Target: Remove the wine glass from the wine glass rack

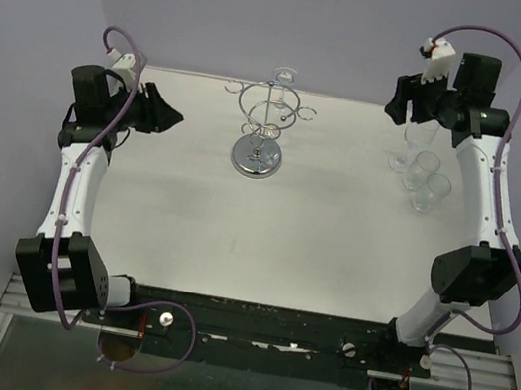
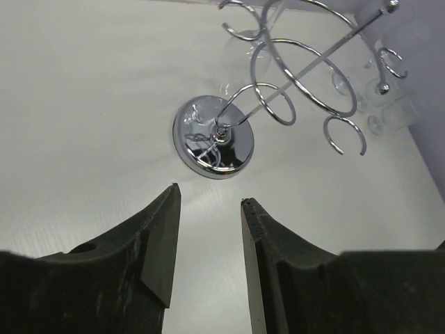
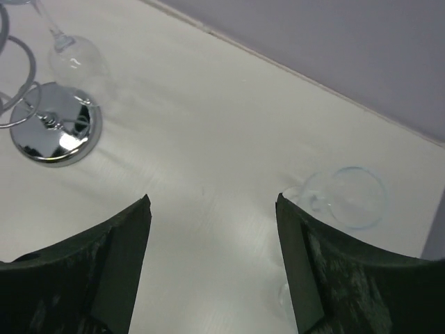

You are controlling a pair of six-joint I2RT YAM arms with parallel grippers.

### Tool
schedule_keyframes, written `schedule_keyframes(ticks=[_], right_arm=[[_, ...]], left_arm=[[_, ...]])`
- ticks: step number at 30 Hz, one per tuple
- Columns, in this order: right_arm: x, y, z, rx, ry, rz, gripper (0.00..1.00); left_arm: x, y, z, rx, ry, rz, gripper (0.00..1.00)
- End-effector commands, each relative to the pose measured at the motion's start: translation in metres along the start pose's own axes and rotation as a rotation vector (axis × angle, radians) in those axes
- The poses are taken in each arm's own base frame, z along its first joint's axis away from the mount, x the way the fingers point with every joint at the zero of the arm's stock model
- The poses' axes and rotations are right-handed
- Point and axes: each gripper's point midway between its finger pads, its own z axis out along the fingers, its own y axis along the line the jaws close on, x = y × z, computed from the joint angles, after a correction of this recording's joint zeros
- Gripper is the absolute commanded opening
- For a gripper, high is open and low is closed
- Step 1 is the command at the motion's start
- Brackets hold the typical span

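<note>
The chrome wine glass rack (image 1: 264, 115) stands on its round mirrored base (image 1: 256, 157) at the back middle of the table. It also shows in the left wrist view (image 2: 292, 76). In the right wrist view a clear wine glass (image 3: 78, 61) appears to hang bowl-down from the rack, beside the base (image 3: 52, 132). My left gripper (image 1: 168, 118) is open and empty, left of the rack and pointing at it. My right gripper (image 1: 406, 105) is open and empty, raised at the back right above clear glasses (image 1: 424, 171). One of those glasses (image 3: 348, 198) sits just by its right finger.
Three clear glasses stand together on the table at the back right, in front of the right arm (image 1: 488, 195). The lilac wall (image 1: 301, 20) runs close behind the rack. The table's right edge lies just past the glasses.
</note>
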Motion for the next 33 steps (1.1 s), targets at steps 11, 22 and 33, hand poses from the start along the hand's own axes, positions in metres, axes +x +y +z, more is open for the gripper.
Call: schedule_keyframes(ticks=[11, 22, 33], right_arm=[[-0.022, 0.103, 0.097, -0.297, -0.023, -0.167, 0.01], [-0.008, 0.151, 0.136, -0.337, 0.02, -0.226, 0.01], [0.001, 0.177, 0.134, -0.381, 0.036, -0.333, 0.01]], left_arm=[[0.034, -0.07, 0.021, 0.158, 0.225, 0.681, 0.51], [0.064, -0.09, 0.047, 0.09, 0.321, 0.711, 0.58], [0.063, -0.114, 0.078, 0.071, 0.306, 0.649, 0.59]])
